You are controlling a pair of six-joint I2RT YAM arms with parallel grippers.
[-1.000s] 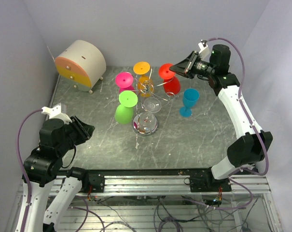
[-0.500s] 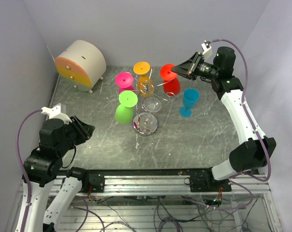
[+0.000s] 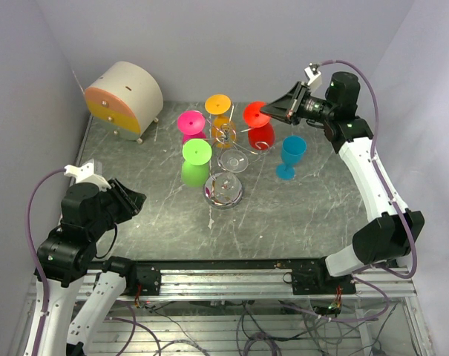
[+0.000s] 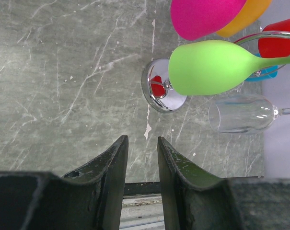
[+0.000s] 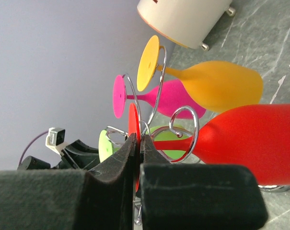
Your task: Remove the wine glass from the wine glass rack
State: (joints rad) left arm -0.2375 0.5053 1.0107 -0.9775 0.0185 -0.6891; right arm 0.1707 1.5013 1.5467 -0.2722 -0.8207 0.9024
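The right gripper (image 3: pixel 272 111) is clenched edge-on around the round foot of the red wine glass (image 3: pixel 263 133), which hangs bowl-down on the far right hook of the wire rack (image 3: pixel 223 191) at the middle of the surface (image 3: pixel 306 215). The left gripper (image 3: pixel 131 199) waits near left, its jaws slightly parted on nothing. The glass should come free best if the foot is drawn outward along the hook's open loop with the stem kept upright. It must also steer clear of the orange glass (image 3: pixel 223 126) beside it and the blue glass (image 3: pixel 291 156) standing just right. No brand, label or writing is legible anywhere.
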